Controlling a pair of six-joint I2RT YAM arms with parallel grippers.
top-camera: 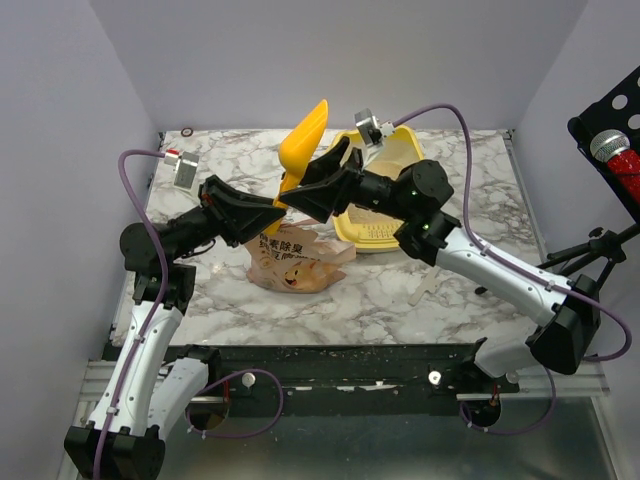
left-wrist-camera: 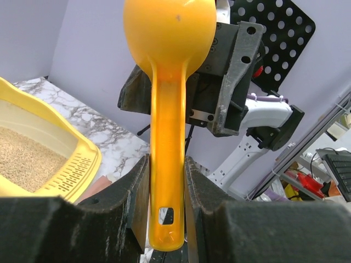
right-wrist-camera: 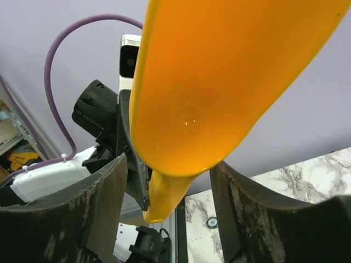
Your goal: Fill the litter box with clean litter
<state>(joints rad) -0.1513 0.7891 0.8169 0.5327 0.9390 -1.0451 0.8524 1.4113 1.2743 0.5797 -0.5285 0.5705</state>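
Observation:
The orange scoop point(top-camera: 305, 140) points up and away over the middle of the table. My left gripper point(top-camera: 278, 205) is shut on its handle point(left-wrist-camera: 167, 137), which sits squeezed between both pads. My right gripper point(top-camera: 325, 165) is open, its fingers on either side of the scoop's handle near the bowl with gaps showing. The yellow litter box point(top-camera: 372, 238) lies behind the right arm, partly hidden. Beige clean litter point(left-wrist-camera: 22, 159) covers its floor inside the slotted rim point(left-wrist-camera: 77, 164).
The pinkish-tan printed bag point(top-camera: 295, 262) lies crumpled on the marble table below the grippers. A small dark ring point(top-camera: 187, 131) rests at the back left edge. A black perforated stand point(top-camera: 610, 120) with a microphone stands off the right side.

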